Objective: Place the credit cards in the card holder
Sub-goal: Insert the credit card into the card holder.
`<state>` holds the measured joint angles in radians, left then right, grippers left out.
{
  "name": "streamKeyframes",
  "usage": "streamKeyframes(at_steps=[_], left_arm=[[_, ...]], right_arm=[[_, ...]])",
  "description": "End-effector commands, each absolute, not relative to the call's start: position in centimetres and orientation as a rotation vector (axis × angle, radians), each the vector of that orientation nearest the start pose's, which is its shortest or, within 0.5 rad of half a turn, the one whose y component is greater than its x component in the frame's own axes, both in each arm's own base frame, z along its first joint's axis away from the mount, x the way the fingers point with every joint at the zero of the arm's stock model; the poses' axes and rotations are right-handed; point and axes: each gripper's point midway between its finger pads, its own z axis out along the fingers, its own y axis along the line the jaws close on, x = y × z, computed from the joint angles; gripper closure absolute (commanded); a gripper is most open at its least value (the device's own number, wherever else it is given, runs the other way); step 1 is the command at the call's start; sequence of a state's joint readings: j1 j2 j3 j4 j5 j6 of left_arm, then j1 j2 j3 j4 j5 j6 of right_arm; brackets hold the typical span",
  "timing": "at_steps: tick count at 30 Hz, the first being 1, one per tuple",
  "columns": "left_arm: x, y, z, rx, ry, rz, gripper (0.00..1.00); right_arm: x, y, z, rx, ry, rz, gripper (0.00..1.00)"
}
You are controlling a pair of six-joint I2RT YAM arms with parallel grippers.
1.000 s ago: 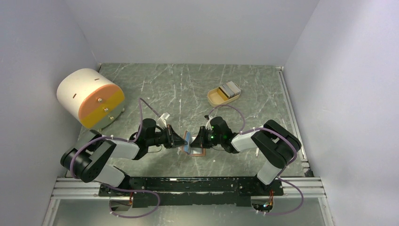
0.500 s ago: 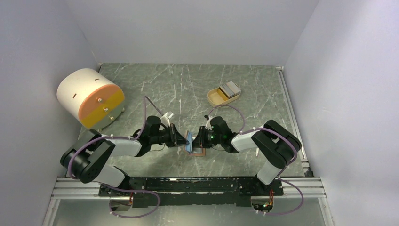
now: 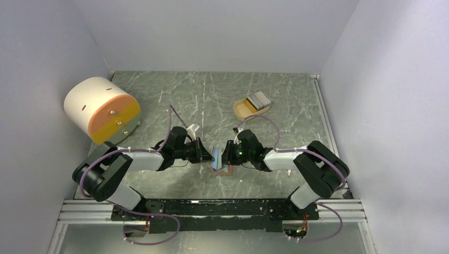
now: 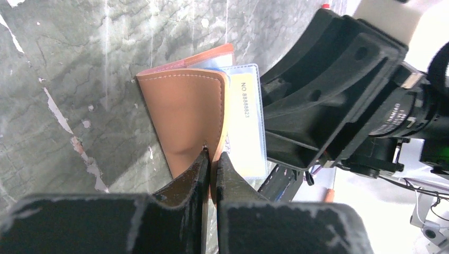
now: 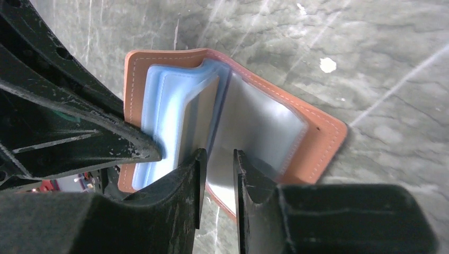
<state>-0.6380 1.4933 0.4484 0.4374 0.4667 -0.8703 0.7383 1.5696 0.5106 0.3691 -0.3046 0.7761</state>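
Observation:
The salmon-pink card holder (image 3: 222, 169) lies open on the table between my two grippers. My left gripper (image 3: 208, 155) is shut on its cover flap (image 4: 185, 111) and holds that flap upright (image 4: 213, 154). A grey-white card (image 4: 246, 116), printed with a number, stands among the light blue inner sleeves (image 5: 159, 106); it also shows in the right wrist view (image 5: 202, 116). My right gripper (image 3: 226, 155) is at the sleeves, its jaws a little apart (image 5: 218, 156) with a sleeve or card edge along one finger. More cards (image 3: 259, 99) lie in the beige tray.
The beige oval tray (image 3: 242, 110) stands at the back right of the middle. The big white-and-orange drum (image 3: 100, 108) stands at the far left. The two grippers almost touch over the holder. The table's near rail runs along the bottom.
My left gripper has turned a little, still holding the flap upright against the right gripper. The right gripper has stayed at the holder, at about the same height.

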Motion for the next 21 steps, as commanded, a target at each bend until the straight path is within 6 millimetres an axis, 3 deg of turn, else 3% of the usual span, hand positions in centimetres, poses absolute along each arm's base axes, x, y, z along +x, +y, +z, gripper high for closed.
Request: streamKeyframes(at_steps=[1,6,10,16,21], left_arm=[[20.1,-26.5,0.5,-0.019,2.591,-1.063,0.91],[20.3,-26.7,0.6,-0.021,2.594,-1.058,0.91],[20.3,-26.8,0.9,-0.024,2.588,-1.067,0.91],[20.4,-27.1,2.7,-0.06,2.546,-1.116,0.91],[20.4,-26.9,3.8,-0.072,2.517,-1.127,0.91]], right_arm=[[20.8,27.0,1.8,-0.105,2.517,0.93,0.69],[21.6,24.7,3.6,-0.069,2.495,0.81,0.64],[22.2,24.1,6.0,-0.065,2.435,0.783,0.61],[22.7,25.6,8.6,-0.103,2.357,0.881,0.62],[23.0,27.4,8.7,-0.159,2.346,0.941,0.69]])
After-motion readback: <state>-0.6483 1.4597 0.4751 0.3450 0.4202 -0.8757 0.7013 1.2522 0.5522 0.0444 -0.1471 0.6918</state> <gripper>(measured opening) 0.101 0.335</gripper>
